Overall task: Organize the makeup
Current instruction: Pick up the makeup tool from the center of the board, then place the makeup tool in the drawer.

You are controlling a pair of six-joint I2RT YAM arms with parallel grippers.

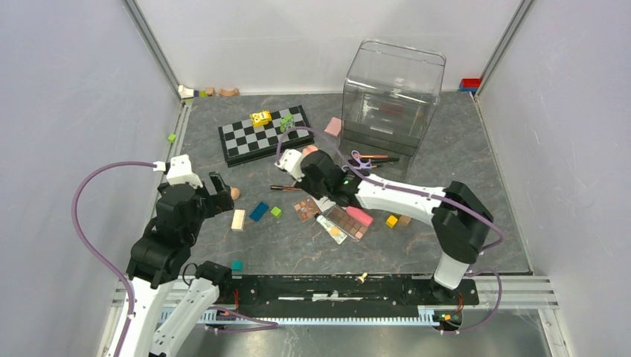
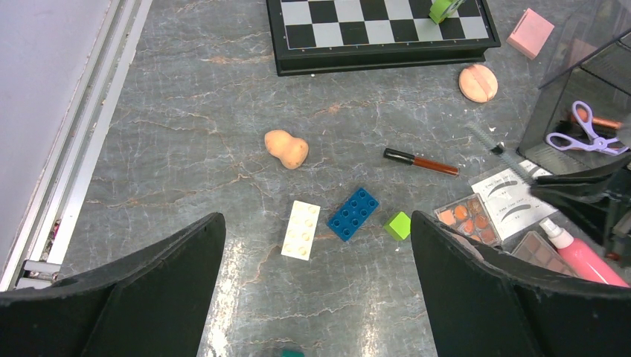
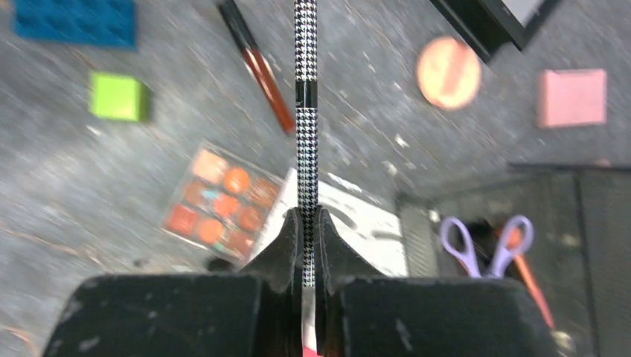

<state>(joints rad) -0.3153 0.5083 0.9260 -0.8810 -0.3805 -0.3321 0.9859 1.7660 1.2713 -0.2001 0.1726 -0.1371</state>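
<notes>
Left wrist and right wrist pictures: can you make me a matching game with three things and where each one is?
Things:
1. gourd-shaped peach sponge
2. purple scissors
3. checkered stick

Places:
A. pinched in the right gripper
B. inside the dark tray
C. lying by itself on the grey table

Pairs: 1-C, 2-B, 3-A.
</notes>
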